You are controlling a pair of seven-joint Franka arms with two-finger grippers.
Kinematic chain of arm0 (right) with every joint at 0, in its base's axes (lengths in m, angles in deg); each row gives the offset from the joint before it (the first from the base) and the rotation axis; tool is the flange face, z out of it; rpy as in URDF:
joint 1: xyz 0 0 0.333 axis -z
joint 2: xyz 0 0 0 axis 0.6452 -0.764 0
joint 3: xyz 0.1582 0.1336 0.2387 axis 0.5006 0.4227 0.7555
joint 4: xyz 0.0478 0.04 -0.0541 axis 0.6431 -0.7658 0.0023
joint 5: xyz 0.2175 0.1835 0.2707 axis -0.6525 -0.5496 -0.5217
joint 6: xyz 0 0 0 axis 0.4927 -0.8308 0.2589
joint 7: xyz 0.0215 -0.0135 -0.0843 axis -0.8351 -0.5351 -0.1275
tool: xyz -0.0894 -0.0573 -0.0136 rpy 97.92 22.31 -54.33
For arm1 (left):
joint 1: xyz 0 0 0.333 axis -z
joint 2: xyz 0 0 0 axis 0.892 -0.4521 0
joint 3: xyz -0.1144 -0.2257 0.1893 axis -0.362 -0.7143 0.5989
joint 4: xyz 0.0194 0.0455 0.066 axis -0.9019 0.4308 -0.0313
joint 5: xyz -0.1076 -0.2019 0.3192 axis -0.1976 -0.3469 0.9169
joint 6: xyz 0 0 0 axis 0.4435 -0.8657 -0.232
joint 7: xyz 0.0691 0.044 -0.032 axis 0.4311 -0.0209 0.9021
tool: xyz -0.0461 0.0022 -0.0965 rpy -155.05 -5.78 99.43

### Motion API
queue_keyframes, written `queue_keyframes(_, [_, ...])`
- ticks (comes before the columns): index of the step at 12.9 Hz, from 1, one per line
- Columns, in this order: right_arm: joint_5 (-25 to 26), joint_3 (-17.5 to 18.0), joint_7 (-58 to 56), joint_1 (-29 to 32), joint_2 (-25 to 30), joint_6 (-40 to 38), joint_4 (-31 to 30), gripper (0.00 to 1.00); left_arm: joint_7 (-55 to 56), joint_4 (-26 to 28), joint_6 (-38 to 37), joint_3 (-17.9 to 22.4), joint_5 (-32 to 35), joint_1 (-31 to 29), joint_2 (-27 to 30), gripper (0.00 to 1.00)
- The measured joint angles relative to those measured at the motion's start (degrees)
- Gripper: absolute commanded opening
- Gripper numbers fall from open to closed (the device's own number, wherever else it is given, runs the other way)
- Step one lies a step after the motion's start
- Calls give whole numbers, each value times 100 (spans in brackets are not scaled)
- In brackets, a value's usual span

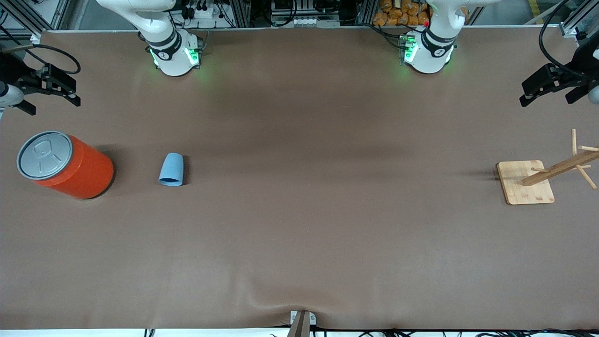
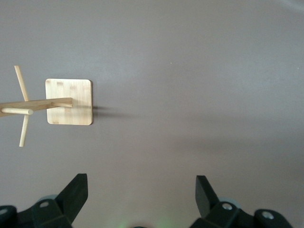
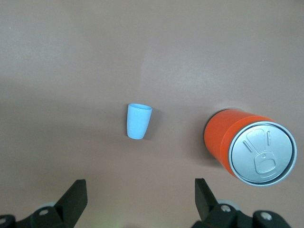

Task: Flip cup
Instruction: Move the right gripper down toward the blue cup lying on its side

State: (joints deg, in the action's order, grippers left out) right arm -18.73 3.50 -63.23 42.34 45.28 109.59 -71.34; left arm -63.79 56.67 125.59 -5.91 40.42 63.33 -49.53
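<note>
1. Your light-blue cup [image 1: 172, 170] [image 3: 138, 121] lies on its side on the brown table [image 1: 299, 224], beside the orange can [image 1: 65, 164] [image 3: 249, 148] toward the right arm's end.
2. Your right gripper [image 1: 54, 91] [image 3: 140, 202] hangs released over that end, above the can.
3. Your left gripper [image 1: 550, 89] [image 2: 140, 199], also released, waits above the wooden peg stand [image 1: 543, 180] [image 2: 69, 101].

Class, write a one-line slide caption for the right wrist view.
Open right gripper hovers above table, blue cup beside orange can.

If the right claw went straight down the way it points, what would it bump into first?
Probably just bare table. The open right claw points down at empty cloth, with the cup and the can off its line.
</note>
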Motion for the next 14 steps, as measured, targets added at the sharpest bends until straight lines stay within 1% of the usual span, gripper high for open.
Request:
queue_keyframes(6, [0,-2,0,0,-11,0,0,100,-1,0,3,78,0,-31,-7,100])
queue_keyframes(8, [0,0,0,-1,-99,-25,-12,100,-3,1,4,79,0,-23,-28,100])
queue_keyframes(9, [0,4,-1,-2,-254,-55,-41,100,-4,5,4,72,0,-14,-38,100])
queue_keyframes(12, [-2,3,-2,-3,-991,-30,-56,100,-4,52,-183,-45,0,14,-52,100])
queue_keyframes(14, [-3,10,-8,-22,-1366,140,-54,100,-1,76,-254,-124,0,33,-54,100])
